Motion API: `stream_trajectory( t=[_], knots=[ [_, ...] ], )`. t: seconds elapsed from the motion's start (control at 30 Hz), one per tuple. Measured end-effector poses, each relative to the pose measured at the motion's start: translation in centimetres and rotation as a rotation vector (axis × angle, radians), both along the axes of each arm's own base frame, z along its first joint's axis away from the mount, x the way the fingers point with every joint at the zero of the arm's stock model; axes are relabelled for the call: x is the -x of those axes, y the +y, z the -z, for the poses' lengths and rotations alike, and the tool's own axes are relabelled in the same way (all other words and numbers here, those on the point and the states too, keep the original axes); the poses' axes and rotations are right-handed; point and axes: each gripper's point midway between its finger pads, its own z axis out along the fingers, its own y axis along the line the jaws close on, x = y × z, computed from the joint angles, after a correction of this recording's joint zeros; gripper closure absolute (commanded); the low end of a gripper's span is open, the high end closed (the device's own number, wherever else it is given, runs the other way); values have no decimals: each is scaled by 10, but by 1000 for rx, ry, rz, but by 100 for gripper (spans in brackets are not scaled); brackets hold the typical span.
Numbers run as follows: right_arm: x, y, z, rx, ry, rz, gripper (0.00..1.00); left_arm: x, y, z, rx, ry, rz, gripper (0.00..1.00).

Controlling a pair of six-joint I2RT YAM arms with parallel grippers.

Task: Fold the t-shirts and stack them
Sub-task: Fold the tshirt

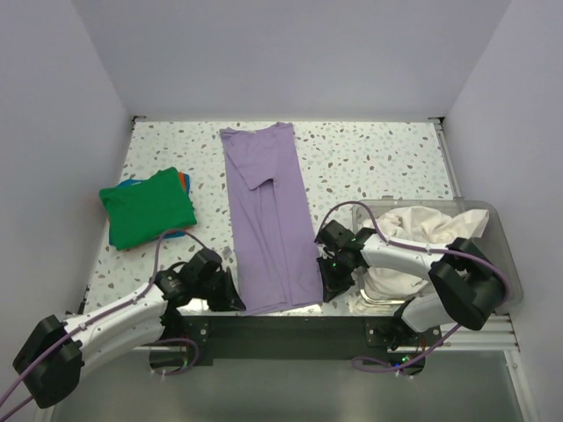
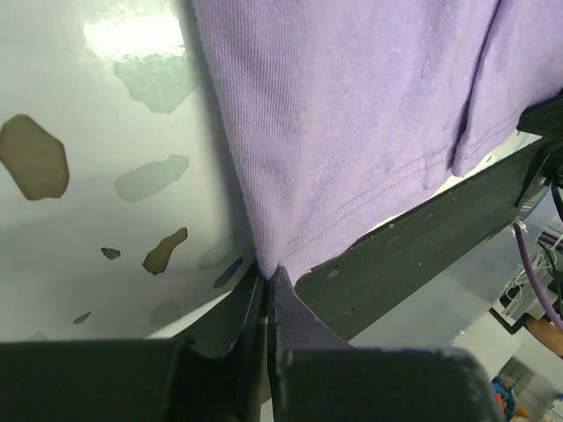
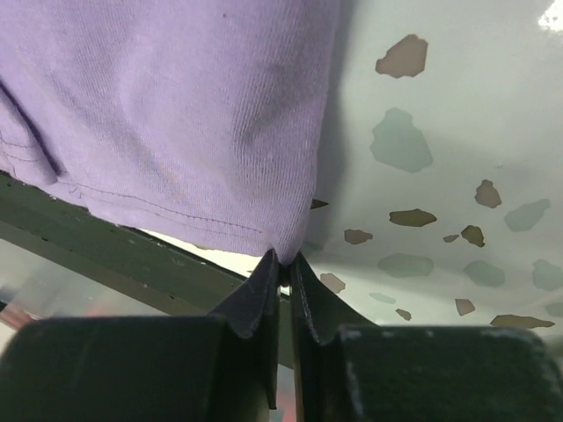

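speckled counter [image 1: 369, 158] carries everything; purple shirt [image 1: 268, 220] is the biggest item, laid flat as a long narrow strip down the middle of the counter, sleeves already folded in, collar end far, hem end at the near edge; clear bin [image 1: 506, 264] sits at the right side with a cream shirt [image 1: 422, 224] bunched inside, unfolded; green shirt [image 1: 145, 211] lies folded at the left, well apart from the purple one, with an orange edge [image 1: 184, 180] and a bit of blue peeking from beneath it, so likely a stack started there; left jaws are pinched closed on the near left hem corner of the purple shirt, right jaws pinched closed on the near right hem corner, cloth seen nipped at both tips in the wrist views; step looks like the lengthwise fold, hem corners to be carried toward the collar end; the shirt is light, thin, limp knit, no stiffness, it will sag and drape between the two grips and drag on the counter; corners are the right spots to hold, both layers of the hem need to be caught; risk: one layer slips out, or uneven lift skews the fold; both sides should move together, low and level.
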Motion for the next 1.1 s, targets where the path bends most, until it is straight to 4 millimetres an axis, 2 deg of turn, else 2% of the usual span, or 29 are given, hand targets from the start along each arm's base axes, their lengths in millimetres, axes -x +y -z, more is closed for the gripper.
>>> stream_trajectory(
  t=[0.03,0.07,0.37,0.57,0.7,0.93,1.1],
  knots=[
    [0,0,0,-1,0,1,99,0,1,0,-1,-1,-1,98],
    [0,0,0,-1,0,2,100,0,1,0,-4,-1,-6,100],
    [3,0,-2,-2,11,-2,100,3,6,-1,-10,0,-28,100],
    [10,-3,-21,-22,5,-9,100,6,11,-9,-22,4,-34,100],
    [10,0,-46,-61,-28,-4,100,-2,7,-33,-8,-28,-48,100],
    [2,8,-83,-90,-58,23,100,-31,-5,-94,38,-143,-99,100],
    [-21,21,-114,-111,-138,50,100,-51,-7,-112,-2,-198,-129,100]
  ],
)
